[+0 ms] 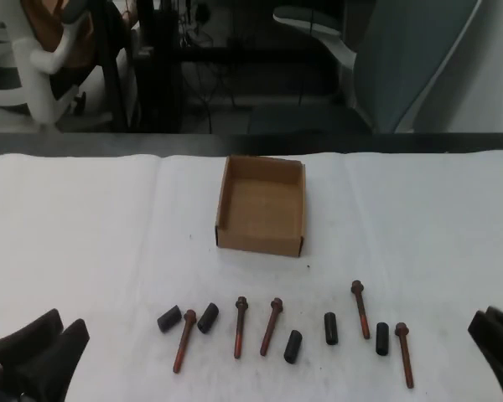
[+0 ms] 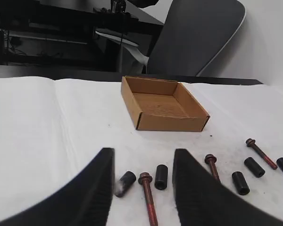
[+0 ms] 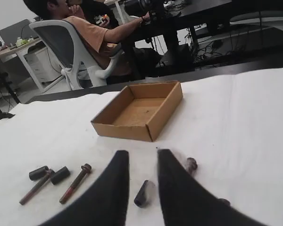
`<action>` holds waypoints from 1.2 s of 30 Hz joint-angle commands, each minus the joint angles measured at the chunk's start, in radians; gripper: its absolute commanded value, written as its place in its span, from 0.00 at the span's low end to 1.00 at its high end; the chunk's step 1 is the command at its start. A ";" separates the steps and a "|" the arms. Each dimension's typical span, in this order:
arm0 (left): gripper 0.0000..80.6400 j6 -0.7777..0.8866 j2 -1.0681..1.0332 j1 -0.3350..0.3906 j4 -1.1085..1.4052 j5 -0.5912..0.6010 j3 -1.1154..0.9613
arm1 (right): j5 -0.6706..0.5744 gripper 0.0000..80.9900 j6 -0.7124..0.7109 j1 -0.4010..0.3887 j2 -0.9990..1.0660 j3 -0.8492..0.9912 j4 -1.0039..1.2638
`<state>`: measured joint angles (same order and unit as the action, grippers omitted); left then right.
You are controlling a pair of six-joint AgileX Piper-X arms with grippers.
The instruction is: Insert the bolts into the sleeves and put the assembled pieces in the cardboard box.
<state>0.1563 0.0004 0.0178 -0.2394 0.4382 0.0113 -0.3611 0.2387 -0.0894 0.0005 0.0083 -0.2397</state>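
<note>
Several reddish bolts, among them bolt (image 1: 240, 327) and bolt (image 1: 360, 308), lie in a loose row with several short black sleeves such as sleeve (image 1: 292, 346) on the white cloth. The open cardboard box (image 1: 260, 205) stands behind the row and holds nothing. My left gripper (image 1: 65, 325) hovers open at the near left corner. In its wrist view the left gripper (image 2: 142, 155) frames a bolt (image 2: 147, 200) and two sleeves (image 2: 161, 176). My right gripper (image 1: 484, 318) is open at the near right edge; the right gripper (image 3: 141, 154) has a sleeve (image 3: 141, 193) lying in line with its gap.
The white cloth (image 1: 84, 234) covers the bench, with wide bare areas left and right of the box. Beyond the far edge stand office chairs (image 1: 402, 59) and dark desks, and a seated person (image 3: 94, 33).
</note>
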 commanded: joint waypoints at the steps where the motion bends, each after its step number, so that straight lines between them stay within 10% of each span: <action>1: 0.48 0.001 0.000 0.004 0.013 -0.045 -0.041 | 0.071 0.27 -0.055 -0.025 0.015 0.075 -0.046; 18: 0.69 -0.367 -0.697 0.015 -0.167 -0.076 -0.451 | 0.110 0.51 -0.090 -0.063 0.639 0.422 -0.110; 27: 0.69 -0.492 -1.104 0.223 -0.266 -0.083 -0.718 | 0.157 0.51 -0.090 -0.123 1.013 0.641 -0.349; 36: 0.69 -0.661 -1.443 0.333 -0.404 -0.367 -0.910 | 0.200 0.51 -0.089 -0.130 1.237 0.720 -0.402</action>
<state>-0.4804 -1.3845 0.3445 -0.6130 0.1126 -0.8604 -0.1625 0.1580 -0.2171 1.1975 0.7175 -0.6296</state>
